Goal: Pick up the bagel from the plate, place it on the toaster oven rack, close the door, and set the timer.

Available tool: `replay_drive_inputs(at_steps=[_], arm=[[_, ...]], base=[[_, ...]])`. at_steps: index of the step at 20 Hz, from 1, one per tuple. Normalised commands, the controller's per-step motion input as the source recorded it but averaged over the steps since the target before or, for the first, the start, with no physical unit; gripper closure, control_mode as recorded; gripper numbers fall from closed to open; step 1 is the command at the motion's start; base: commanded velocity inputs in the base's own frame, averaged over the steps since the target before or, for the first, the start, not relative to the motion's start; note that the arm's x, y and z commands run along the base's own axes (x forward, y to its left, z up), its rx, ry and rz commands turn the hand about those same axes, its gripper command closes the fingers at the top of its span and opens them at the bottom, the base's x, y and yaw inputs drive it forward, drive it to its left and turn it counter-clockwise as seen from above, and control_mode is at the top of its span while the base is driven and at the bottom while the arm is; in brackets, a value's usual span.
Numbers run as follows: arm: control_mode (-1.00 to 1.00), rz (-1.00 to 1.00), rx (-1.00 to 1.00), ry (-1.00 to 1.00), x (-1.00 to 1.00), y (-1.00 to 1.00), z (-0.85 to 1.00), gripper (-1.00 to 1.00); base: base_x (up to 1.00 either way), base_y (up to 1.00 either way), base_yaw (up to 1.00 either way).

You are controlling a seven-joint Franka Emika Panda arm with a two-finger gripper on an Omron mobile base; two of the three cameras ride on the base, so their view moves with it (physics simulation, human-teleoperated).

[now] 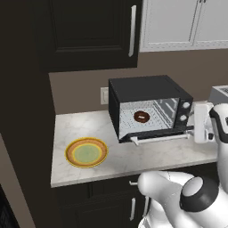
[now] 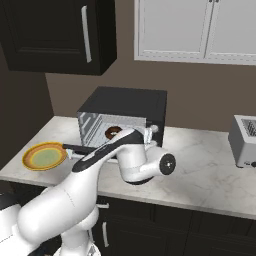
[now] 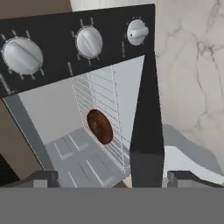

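The bagel point(image 1: 141, 117) lies on the toaster oven rack point(image 1: 153, 119) inside the black oven, and the hand view shows the brown bagel point(image 3: 99, 127) against the wire rack point(image 3: 103, 105). The door point(image 1: 153, 133) is folded down open, its silver handle point(image 1: 160, 139) facing me. My gripper point(image 1: 194, 130) hovers open at the door's right end, just below the knobs. In the hand view the gripper point(image 3: 116, 180) has its tips wide apart on either side of the door's dark edge point(image 3: 146, 131), holding nothing. The plate point(image 1: 86, 152) sits bare on the counter to the left.
Three silver knobs point(image 3: 89, 42) line the oven's control panel. A grey toaster point(image 2: 245, 140) stands at the counter's right end. Dark and white cabinets hang above. My own arm point(image 2: 125, 155) blocks part of the oven front in the right base view.
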Motion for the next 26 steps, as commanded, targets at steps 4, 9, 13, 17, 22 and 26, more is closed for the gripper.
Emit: replay_drive_inputs(at_steps=[4, 9, 13, 17, 22, 26], arm=[[-1.00, -0.12, 0.01, -0.11, 0.61, 0.44, 0.00, -1.00], [-1.00, -0.12, 0.01, -0.12, 0.64, 0.45, 0.00, -1.00], [-1.00, -0.11, 0.00, -0.10, 0.66, 0.45, -0.01, -1.00], [-1.00, -0.10, 0.00, -0.10, 0.59, 0.40, -0.01, -1.00], [-1.00, -0.10, 0.00, -0.10, 0.50, 0.37, 0.00, -1.00], [-1.00, -0.11, 0.00, -0.06, 0.52, 0.34, 0.00, -1.00]], base=[[0.00, 0.00, 0.00], [0.00, 0.00, 0.00], [0.00, 0.00, 0.00], [0.00, 0.00, 0.00], [0.00, 0.00, 0.00], [0.00, 0.00, 0.00]])
